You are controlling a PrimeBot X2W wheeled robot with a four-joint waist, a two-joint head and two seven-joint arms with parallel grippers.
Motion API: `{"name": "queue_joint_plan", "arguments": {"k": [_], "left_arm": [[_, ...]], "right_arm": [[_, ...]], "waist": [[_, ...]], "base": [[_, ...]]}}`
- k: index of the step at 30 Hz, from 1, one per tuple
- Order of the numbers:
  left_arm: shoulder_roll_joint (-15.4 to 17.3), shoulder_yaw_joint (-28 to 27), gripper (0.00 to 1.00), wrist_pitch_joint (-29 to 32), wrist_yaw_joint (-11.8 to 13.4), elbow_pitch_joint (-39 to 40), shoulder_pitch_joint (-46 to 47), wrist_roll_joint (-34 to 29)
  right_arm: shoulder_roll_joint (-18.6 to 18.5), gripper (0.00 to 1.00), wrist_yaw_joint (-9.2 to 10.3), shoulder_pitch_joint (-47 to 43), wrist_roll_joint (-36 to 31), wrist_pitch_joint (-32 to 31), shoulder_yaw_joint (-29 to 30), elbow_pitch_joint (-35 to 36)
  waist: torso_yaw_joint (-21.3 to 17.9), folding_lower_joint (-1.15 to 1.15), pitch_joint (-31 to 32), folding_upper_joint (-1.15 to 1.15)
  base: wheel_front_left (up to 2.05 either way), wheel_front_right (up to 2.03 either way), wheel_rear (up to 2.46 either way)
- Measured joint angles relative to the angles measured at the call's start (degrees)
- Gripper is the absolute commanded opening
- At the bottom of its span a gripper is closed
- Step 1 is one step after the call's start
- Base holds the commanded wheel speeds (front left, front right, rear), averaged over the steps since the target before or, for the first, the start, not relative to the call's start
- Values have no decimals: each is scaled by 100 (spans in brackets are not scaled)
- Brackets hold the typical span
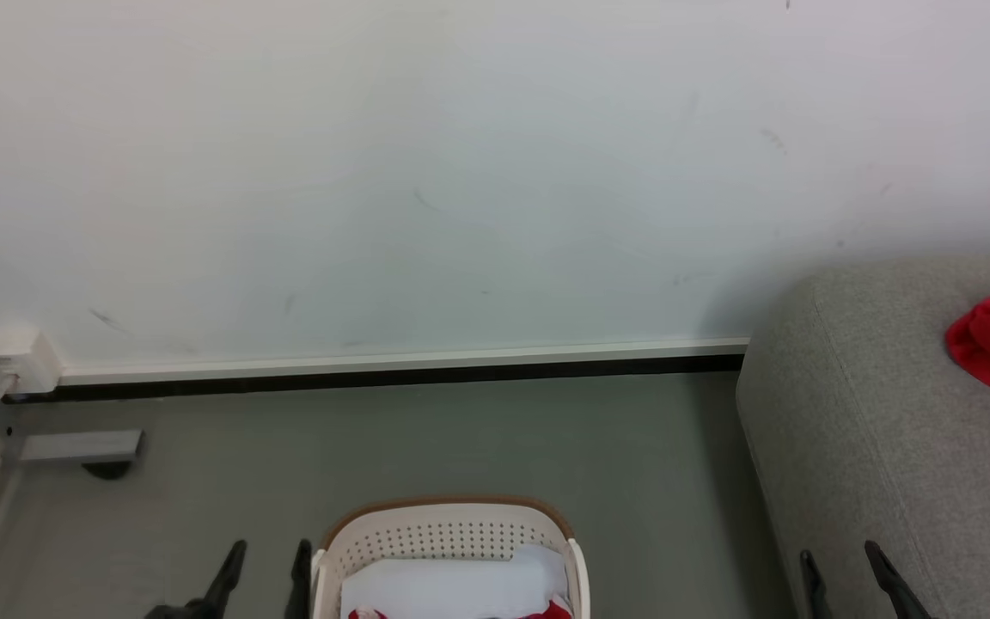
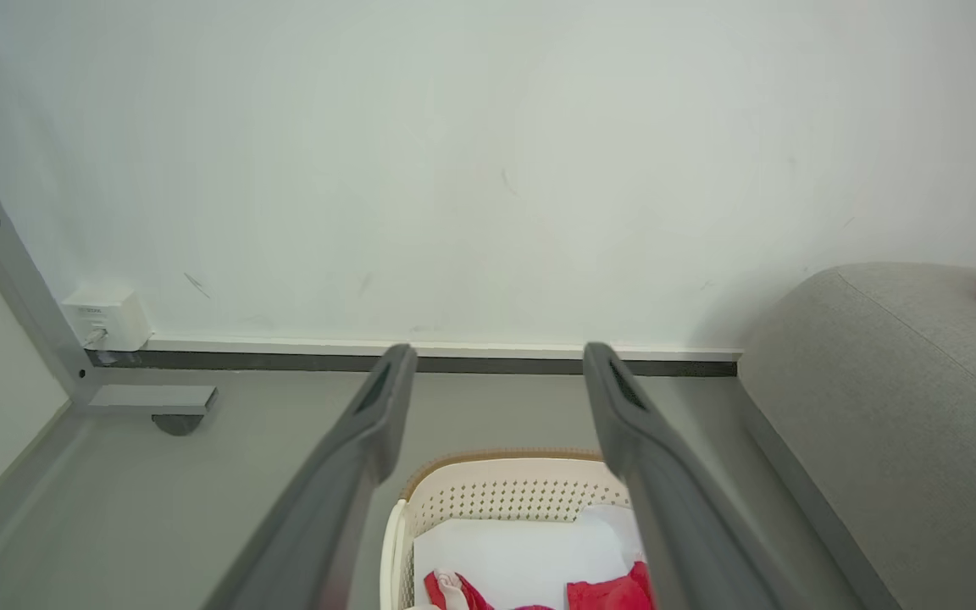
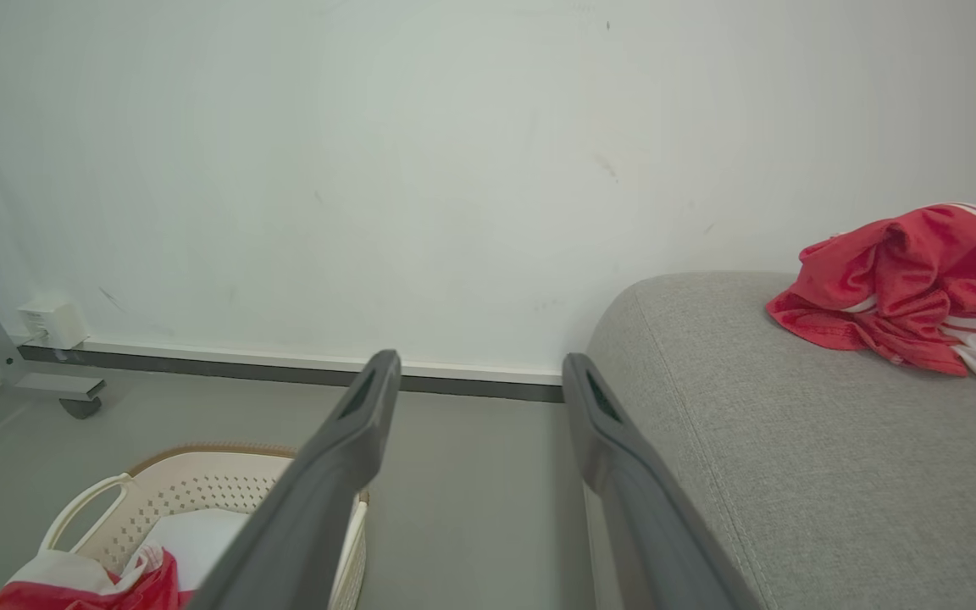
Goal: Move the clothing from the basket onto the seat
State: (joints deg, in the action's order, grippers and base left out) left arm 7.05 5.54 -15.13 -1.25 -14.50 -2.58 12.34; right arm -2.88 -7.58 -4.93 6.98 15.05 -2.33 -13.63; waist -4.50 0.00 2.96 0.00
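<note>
Basket: the cream perforated laundry basket (image 1: pixel 448 535) stands on the grey floor (image 1: pixel 546 447) right before the robot, between its two arms and nearer the left one. I take it that it was set there so either arm can dip in.
Clothing in the basket: red garments (image 2: pixel 611 593) lie bunched at the basket's near end, on top of a flat white pad (image 1: pixel 461 578). They are left to move.
Clothing on the seat: a red jersey with white stripes (image 3: pixel 903 280) lies crumpled on the seat's top, towards the wall (image 1: pixel 461 172) and well apart from the basket.
Seat: the big grey upholstered seat (image 1: pixel 873 430) is at the robot's right, its rounded end close to the wall, with plenty of bare fabric beside the jersey.
Left hand: the left hand (image 1: pixel 267 563) is released, fingers spread with nothing between them, just beside the basket's left wall.
Right hand: the right hand (image 1: pixel 840 563) is spread and empty too, by the seat's near corner.
Step in hand: the left arm is already moving, so a reach down into the basket seems due. The left is better placed for it.
Watch for: the cloth is limp and tangled, so a pinch may lift several pieces, or drag the pad along.
</note>
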Motion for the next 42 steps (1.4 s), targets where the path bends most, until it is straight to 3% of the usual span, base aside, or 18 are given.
{"name": "queue_joint_plan", "arguments": {"k": [7,18,24,31,42], "left_arm": [[14,307,100,224,-135,-684,734,-221],[69,1135,100,2230,-227,-2154,2562,-961],[136,1204,100,2852,-213,-3020,3371,-1115],[297,1185,100,3188,80,-3913,3980,-1202],[557,1445,100,3156,165,-4640,4700,-1461]], "right_arm": [[-2,100,0,140,-34,10,1,47],[-3,100,0,688,98,11,-110,259],[-4,100,0,1111,364,12,-236,387],[-3,100,0,1478,608,11,-326,515],[-4,100,0,1895,932,12,-382,699]], "waist": [[-157,0,-250,0],[-442,1,-1179,0],[-639,2,-1944,0],[-877,2,-2818,0],[-1193,2,-3843,0]], "base": [[0,0,0],[0,0,0],[0,0,0],[0,0,0],[0,0,0]]}}
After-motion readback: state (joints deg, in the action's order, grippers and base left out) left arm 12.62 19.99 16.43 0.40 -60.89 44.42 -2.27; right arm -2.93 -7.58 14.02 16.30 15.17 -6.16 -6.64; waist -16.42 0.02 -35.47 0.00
